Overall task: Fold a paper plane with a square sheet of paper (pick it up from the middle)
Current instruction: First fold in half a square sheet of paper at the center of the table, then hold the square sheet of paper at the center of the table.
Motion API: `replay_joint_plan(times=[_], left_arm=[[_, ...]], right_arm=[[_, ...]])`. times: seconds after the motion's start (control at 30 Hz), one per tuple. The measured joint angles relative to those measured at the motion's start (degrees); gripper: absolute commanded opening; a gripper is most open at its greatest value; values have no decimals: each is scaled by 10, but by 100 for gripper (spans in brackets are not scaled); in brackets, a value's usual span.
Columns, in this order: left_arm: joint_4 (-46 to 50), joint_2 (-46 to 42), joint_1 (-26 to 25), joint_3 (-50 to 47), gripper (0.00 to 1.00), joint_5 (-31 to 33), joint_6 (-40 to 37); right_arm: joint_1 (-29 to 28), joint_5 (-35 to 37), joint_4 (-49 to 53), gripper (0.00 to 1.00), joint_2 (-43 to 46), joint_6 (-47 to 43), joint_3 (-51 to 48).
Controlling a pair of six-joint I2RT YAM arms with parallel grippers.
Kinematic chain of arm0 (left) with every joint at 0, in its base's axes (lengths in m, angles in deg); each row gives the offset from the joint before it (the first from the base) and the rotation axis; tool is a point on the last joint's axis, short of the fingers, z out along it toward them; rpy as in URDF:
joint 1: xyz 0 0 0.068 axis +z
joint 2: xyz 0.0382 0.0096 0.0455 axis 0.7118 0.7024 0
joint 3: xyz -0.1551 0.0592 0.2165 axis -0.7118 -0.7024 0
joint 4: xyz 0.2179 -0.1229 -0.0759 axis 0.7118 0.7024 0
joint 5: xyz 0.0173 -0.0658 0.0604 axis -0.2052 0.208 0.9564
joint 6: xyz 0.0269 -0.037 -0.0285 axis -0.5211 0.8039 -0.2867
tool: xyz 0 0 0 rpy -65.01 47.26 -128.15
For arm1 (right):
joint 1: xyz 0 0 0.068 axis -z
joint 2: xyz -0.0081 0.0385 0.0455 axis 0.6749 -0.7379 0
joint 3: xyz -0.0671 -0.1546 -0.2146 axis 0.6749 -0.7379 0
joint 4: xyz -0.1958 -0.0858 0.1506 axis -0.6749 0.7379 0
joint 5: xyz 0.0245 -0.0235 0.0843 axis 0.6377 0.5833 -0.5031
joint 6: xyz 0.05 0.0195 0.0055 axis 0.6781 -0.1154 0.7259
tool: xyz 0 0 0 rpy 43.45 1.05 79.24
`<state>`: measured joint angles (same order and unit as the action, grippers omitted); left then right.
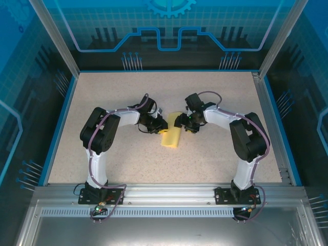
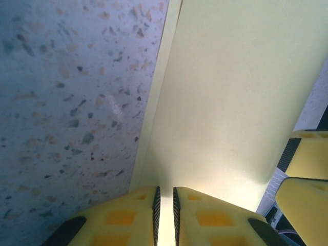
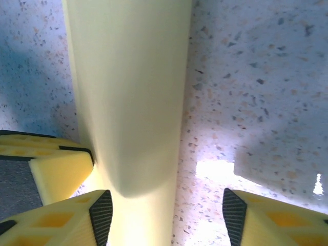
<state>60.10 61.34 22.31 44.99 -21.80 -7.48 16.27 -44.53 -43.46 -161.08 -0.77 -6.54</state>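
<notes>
The square sheet of paper (image 1: 170,136) is pale yellow and lies folded over into a long strip at the middle of the table. In the left wrist view the paper (image 2: 230,102) rises as a wide flap, and its lower edge runs between the nearly closed jaws of my left gripper (image 2: 164,197), which is shut on it. My right gripper (image 3: 166,205) is open and straddles the paper strip (image 3: 133,102). The strip lies against its left pad (image 3: 102,215), with bare table before the right pad (image 3: 231,215). From above, the left gripper (image 1: 163,126) and the right gripper (image 1: 179,122) face each other across the paper's middle.
The speckled table (image 1: 113,159) is bordered by a blue rim and an aluminium frame (image 1: 266,97). The right gripper's yellow fingers (image 2: 306,169) show at the right edge of the left wrist view. The left gripper's finger (image 3: 56,171) shows at the left of the right wrist view.
</notes>
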Motion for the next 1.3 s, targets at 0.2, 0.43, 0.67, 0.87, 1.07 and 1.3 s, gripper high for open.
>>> replay_joint_plan(times=[0.2,0.43,0.67,0.87,1.07,1.3], left_arm=[[3,0,0,2,20,1,-1],[6,-6,-1,2,35,4,-10],[8,-100,-1,-32,41,65,-13],[2,-175,8,-52,43,124,-8],[3,-184,25,-76,43,148,2],[2,-184,25,-78,43,150,2]], right_arm=[[2,-15,-3,58,-2,-9,-3],[2,-14,3,58,-17,-15,-3],[2,-6,14,59,-24,-19,2],[2,15,43,59,-36,-17,28],[1,25,73,59,-43,-44,51],[-9,25,95,61,-64,-73,75]])
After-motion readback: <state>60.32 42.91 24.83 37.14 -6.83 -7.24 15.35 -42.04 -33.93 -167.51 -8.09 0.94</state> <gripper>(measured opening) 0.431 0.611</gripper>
